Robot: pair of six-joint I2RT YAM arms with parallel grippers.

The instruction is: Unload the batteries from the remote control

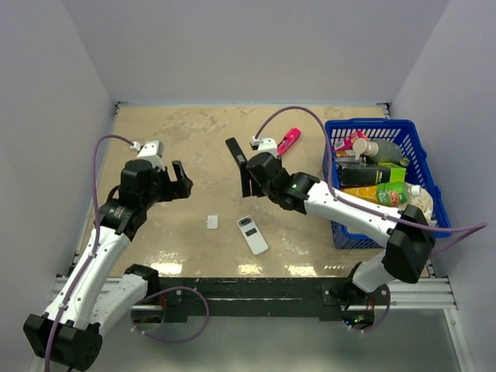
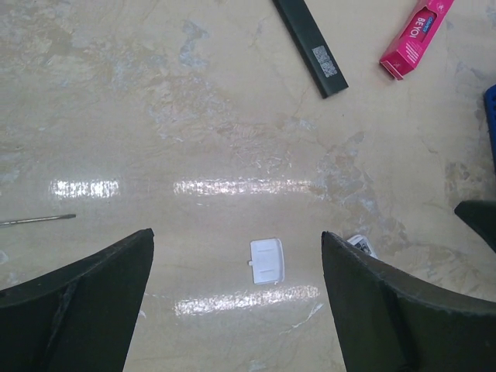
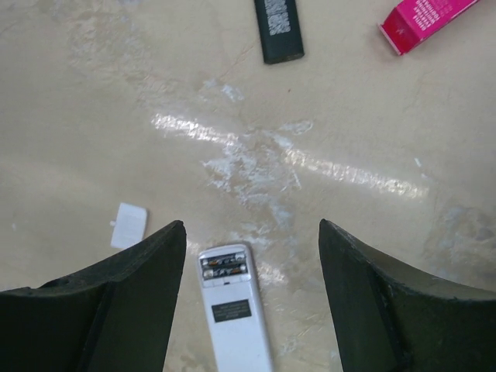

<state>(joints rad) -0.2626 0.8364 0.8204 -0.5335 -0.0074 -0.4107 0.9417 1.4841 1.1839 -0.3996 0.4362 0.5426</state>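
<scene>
A white remote [image 3: 232, 314] lies back-up on the table, also seen in the top view [image 1: 252, 234]. Its battery compartment is open, with two batteries [image 3: 224, 267] side by side inside. Its white cover [image 1: 212, 222] lies apart to the left and shows in the left wrist view [image 2: 267, 260] and the right wrist view [image 3: 129, 225]. My right gripper [image 3: 252, 226] is open and empty, above and just beyond the remote's battery end; in the top view [image 1: 249, 182] it is behind the remote. My left gripper [image 2: 237, 234] is open and empty above the cover, at the left in the top view [image 1: 180, 183].
A black remote [image 1: 235, 149] and a pink box [image 1: 288, 140] lie at the back of the table; both show in the left wrist view [image 2: 310, 46], [image 2: 416, 37]. A blue basket [image 1: 425, 163] full of bottles and packets stands at the right.
</scene>
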